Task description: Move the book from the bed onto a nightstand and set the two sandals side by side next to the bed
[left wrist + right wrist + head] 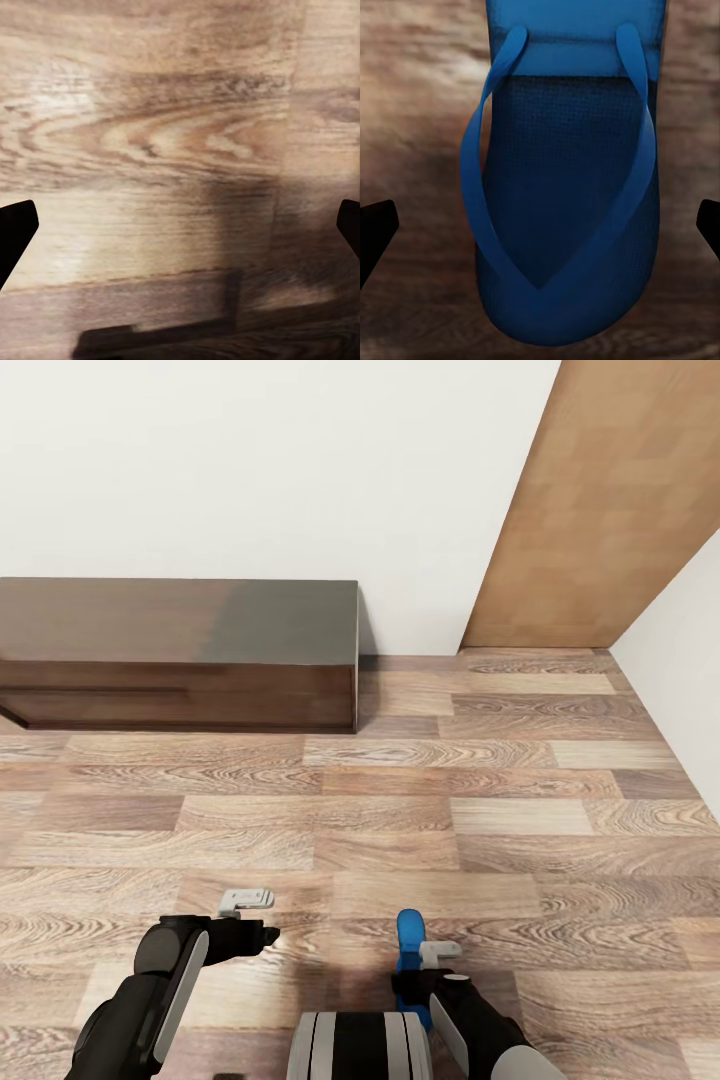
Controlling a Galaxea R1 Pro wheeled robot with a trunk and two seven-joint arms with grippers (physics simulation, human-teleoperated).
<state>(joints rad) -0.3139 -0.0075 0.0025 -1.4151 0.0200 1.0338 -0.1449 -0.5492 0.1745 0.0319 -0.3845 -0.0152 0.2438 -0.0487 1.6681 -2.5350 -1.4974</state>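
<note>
One bright blue sandal [408, 935] lies on the wood-plank floor [400, 830] just in front of my base. In the right wrist view the sandal [570, 225] is seen strap side up between the fingertips [376, 232], which stand wide apart and clear of its edges. My right gripper [418, 972] points down over it, open. Over bare planks to the left hangs my left gripper [258, 936], open with nothing in it; its fingertips [15, 229] show at the edges of the left wrist view. The book, the bed and the nightstands are out of view.
A long low dark-brown TV cabinet [180, 655] stands against the white wall at the back left. A light wooden panel [600, 510] leans across the back right corner, with a white wall [690, 660] along the right.
</note>
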